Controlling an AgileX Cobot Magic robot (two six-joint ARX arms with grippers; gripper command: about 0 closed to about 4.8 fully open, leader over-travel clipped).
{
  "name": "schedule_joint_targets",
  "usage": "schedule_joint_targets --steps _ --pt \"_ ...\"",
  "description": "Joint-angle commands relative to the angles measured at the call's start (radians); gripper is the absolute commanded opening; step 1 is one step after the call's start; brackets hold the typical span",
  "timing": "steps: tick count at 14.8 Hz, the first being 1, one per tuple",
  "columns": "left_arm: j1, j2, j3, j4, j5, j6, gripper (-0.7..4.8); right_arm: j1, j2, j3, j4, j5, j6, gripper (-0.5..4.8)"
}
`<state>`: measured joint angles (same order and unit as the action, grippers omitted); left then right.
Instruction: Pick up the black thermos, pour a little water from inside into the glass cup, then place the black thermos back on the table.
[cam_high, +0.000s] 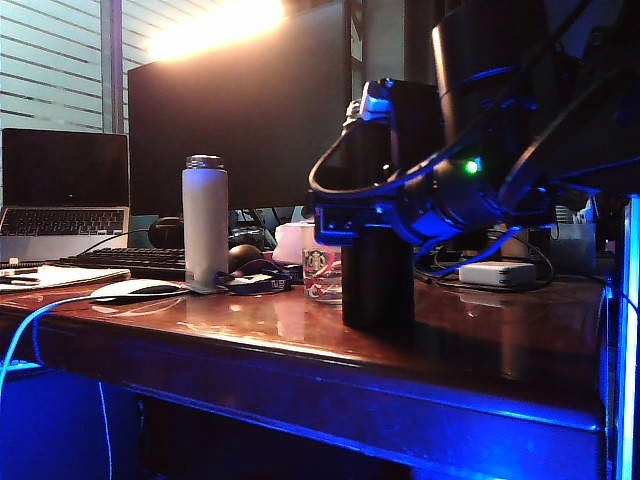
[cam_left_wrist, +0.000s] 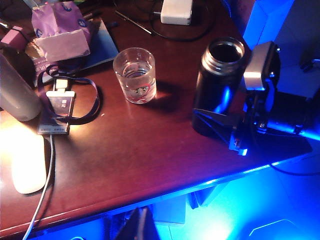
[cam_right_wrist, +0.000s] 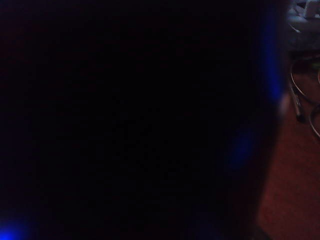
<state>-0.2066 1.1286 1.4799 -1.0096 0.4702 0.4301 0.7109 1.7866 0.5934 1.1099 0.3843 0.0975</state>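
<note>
Black thermos stands upright on tabletop beside glass cup; right tool spread wide round its body, not yet clamped; should close squarely mid-body w/o tipping; left tool shut, empty.

Slatted window blinds fill the back wall, and a bright warm glare burns above a dark monitor. A laptop sits open at the far left — blue light washes the space under the desk.
</note>
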Motion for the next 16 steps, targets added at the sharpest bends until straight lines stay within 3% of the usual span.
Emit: schedule_joint_targets --steps 1,2,3,4,5,9,11,14,16 --pt "0.0 -0.002 0.003 0.009 0.005 0.004 -0.03 -0.008 -0.002 0.004 0.016 -0.004 0.005 4.79" --pt "0.0 -0.002 0.003 0.009 0.005 0.004 -0.03 -0.009 -0.002 0.004 0.008 -0.002 0.003 4.79" --pt "0.0 -0.002 0.003 0.009 0.005 0.004 -0.03 -0.011 -0.002 0.004 0.0 -0.002 0.003 3.57" --pt "0.0 -0.002 0.003 0.009 0.004 0.004 -0.03 -0.011 -0.002 0.004 -0.011 0.003 0.003 1.49" --pt "0.0 -0.002 0.003 0.009 0.004 0.004 -0.03 -0.011 -0.002 0.002 -0.018 0.007 0.003 -0.08" --pt "0.0 -0.002 0.003 0.009 0.005 0.004 -0.03 -0.011 -0.003 0.002 -0.004 -0.005 0.007 -0.01" --pt "0.0 -0.002 0.003 0.009 0.004 0.004 -0.03 -0.011 -0.006 0.002 -0.005 0.046 0.002 -0.01" --pt "0.0 -0.002 0.003 0.009 0.004 0.004 -0.03 -0.022 -0.037 0.007 -0.01 0.074 -0.134 -0.01" --pt "0.0 -0.002 0.003 0.009 0.004 0.004 -0.03 -0.056 -0.082 0.037 -0.09 0.074 -0.135 -0.01"
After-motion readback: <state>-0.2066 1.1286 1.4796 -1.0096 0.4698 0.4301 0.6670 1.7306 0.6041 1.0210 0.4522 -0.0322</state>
